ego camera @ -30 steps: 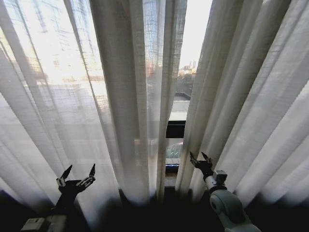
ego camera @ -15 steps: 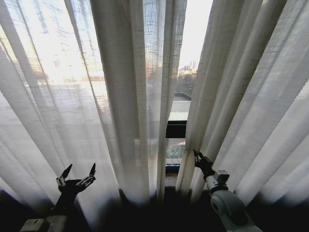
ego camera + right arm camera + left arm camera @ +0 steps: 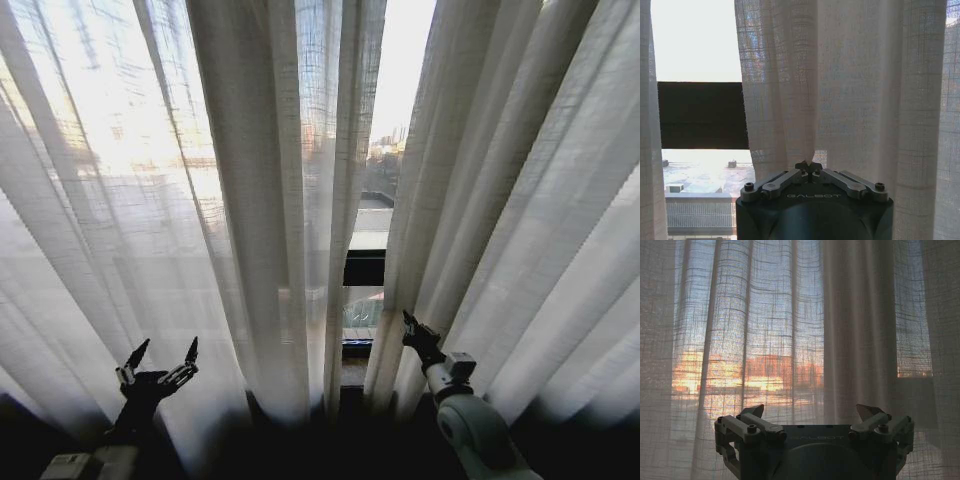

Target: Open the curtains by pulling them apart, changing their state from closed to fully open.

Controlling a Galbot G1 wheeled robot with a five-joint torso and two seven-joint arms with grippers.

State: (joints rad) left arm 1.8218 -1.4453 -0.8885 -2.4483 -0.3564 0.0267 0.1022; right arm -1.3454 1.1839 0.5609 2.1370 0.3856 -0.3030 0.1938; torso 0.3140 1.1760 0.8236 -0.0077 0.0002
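right gripper (image 3: 409, 325) has now pinched the curtains (image 3: 480, 200).

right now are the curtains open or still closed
Barely open: a narrow gap shows between the curtains. The right gripper is shut on the right panel's edge.

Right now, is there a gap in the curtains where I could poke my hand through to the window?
Yes, one narrow gap, between the left curtain and the right curtain, showing the dark window bar. The right gripper pinches the right curtain's edge there. Elsewhere folds hang crowded; the left gripper waits open, low before the left curtain.
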